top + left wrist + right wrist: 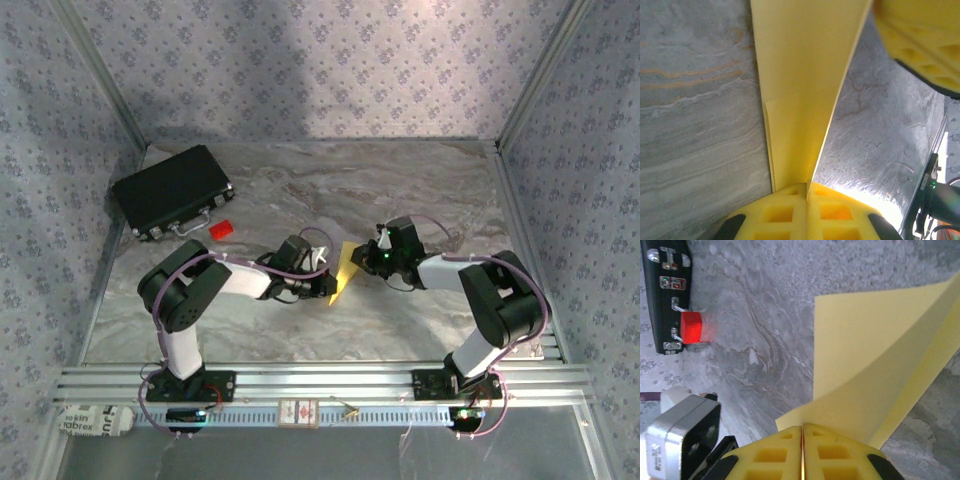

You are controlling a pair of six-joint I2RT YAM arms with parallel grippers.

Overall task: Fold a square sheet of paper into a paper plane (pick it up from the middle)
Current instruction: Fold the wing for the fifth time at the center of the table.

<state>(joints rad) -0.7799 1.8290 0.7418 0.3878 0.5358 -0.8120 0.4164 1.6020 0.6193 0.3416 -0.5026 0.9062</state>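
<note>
The yellow sheet of paper (pixel 346 268) is held up off the marble table between both arms and looks like a narrow pointed strip from above. My left gripper (pixel 327 275) is shut on its lower left edge. In the left wrist view the folded paper (pixel 800 90) rises straight out of the shut left gripper (pixel 807 187), with a crease along its left side. My right gripper (pixel 366 257) is shut on the paper's upper right edge. In the right wrist view the paper (pixel 875 365) curls up and to the right from the shut right gripper (pixel 802 429).
A black case (pixel 172 190) lies at the back left with a small red block (pixel 221 230) beside it; both the case (pixel 662 290) and the block (pixel 690 326) also appear in the right wrist view. Patterned walls enclose the table (pixel 400 190). An aluminium rail (pixel 320 385) runs along the near edge.
</note>
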